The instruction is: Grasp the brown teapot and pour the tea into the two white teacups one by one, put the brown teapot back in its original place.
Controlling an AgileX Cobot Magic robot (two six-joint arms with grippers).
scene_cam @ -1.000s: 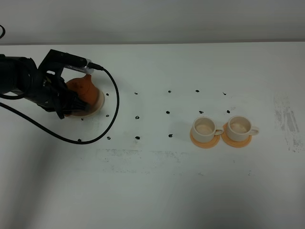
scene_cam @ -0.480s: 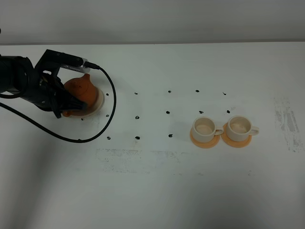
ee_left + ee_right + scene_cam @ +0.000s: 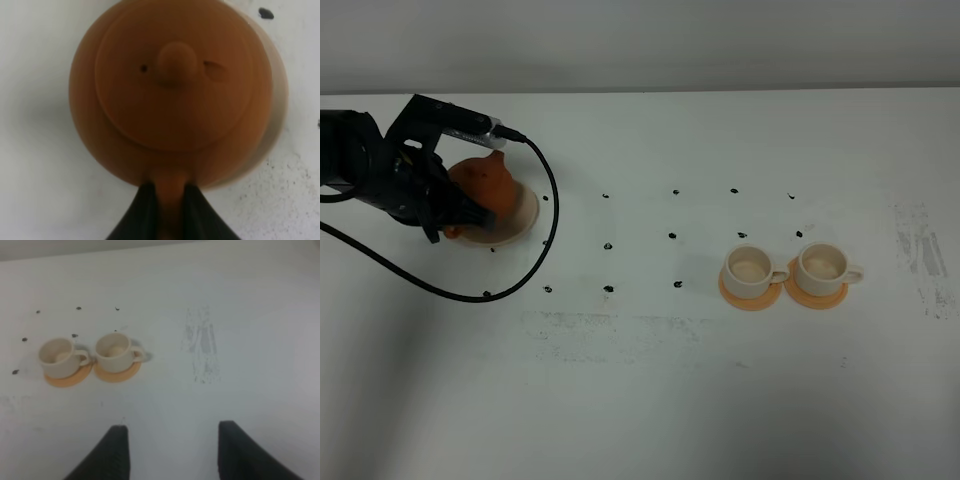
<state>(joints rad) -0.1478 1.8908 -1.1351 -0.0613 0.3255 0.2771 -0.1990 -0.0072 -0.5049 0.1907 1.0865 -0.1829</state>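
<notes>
— On the left side of the table (image 3: 640,400), how many teapots were seen?
— One brown teapot (image 3: 485,183) was counted, at one beige saucer (image 3: 527,212). Whether it rested there or was raised could not be told. Its loop handle (image 3: 169,182) was clamped between the two fingers of the left gripper (image 3: 169,195).
— And the cups?
— Two white teacups (image 3: 750,267) (image 3: 819,263) were counted well to the right, side by side. Each was set on its own orange saucer (image 3: 752,296) (image 3: 817,299), two in all.
— The other arm?
— One right gripper (image 3: 172,429) was seen over the table near the cups, its two fingers spread wide apart.
</notes>
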